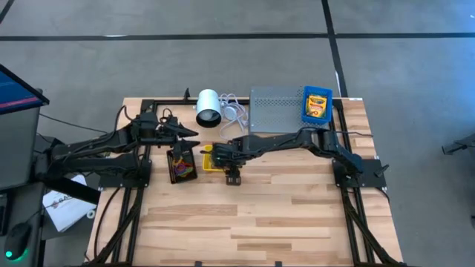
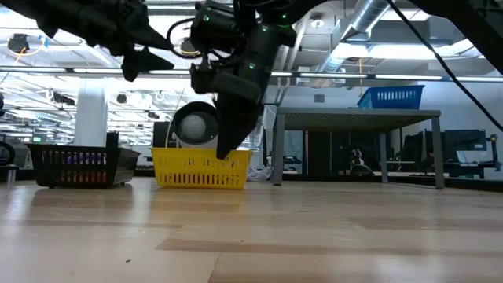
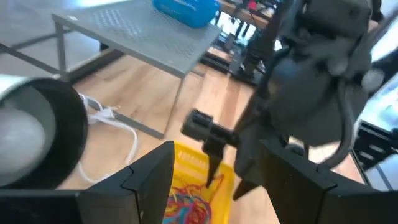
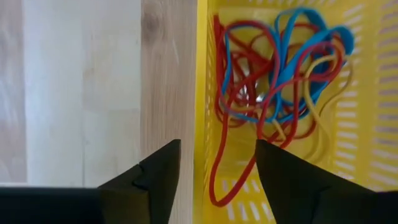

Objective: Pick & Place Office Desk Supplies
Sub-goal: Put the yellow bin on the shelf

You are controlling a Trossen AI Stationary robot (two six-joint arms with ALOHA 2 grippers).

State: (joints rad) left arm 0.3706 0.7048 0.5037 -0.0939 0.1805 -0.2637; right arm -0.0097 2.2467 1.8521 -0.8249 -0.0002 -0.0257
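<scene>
A yellow basket stands mid-table with a tangle of red, blue and yellow rubber bands lying on its floor. My right gripper hangs open over the basket's edge, pointing steeply down. Its fingers stand either side of the basket's side wall, and one red band loop lies between them. My left gripper waits open above the table's far left, facing the right arm. A yellow-and-green crayon box lies in a blue basket on the grey rack.
A black basket holding coloured pieces stands just left of the yellow one. A white cylinder with a white cable lies at the far edge beside the rack. Bare wood fills the near half of the table.
</scene>
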